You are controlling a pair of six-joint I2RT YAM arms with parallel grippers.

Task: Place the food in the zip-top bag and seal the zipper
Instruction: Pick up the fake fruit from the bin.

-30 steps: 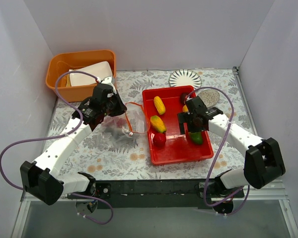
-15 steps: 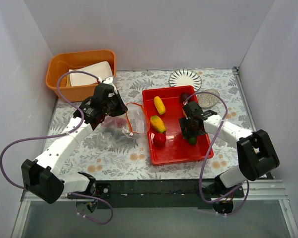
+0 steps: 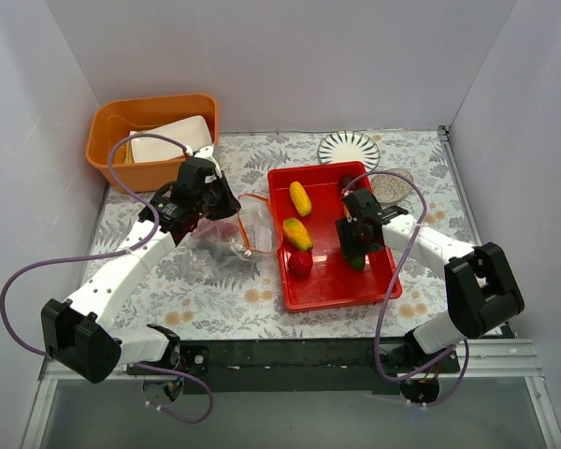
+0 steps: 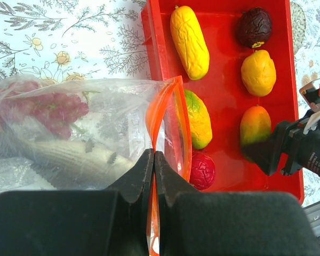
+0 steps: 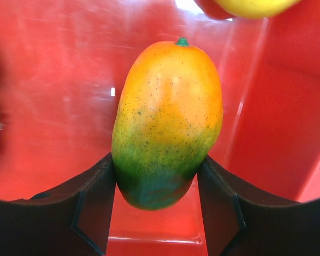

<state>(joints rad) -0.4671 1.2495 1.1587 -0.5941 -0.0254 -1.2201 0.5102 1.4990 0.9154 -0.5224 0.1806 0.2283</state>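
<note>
Both grippers are clenched. The right gripper squeezes an orange-and-green mango between its fingers, low in the red tray at centre-right of the top view. The left gripper is pinched tight on the zipper of the zip-top bag, just left of the tray. The tray holds three mangoes counting the gripped one, one long yellow fruit, one plum and one apple. The bag holds one bunch of grapes and one grey fish.

A clear crinkly zip-top bag is held up by its edge, its orange-red zipper strip gaping, holding purple grapes and seemingly a grey fish; an orange-green mango is sitting outside.
</note>
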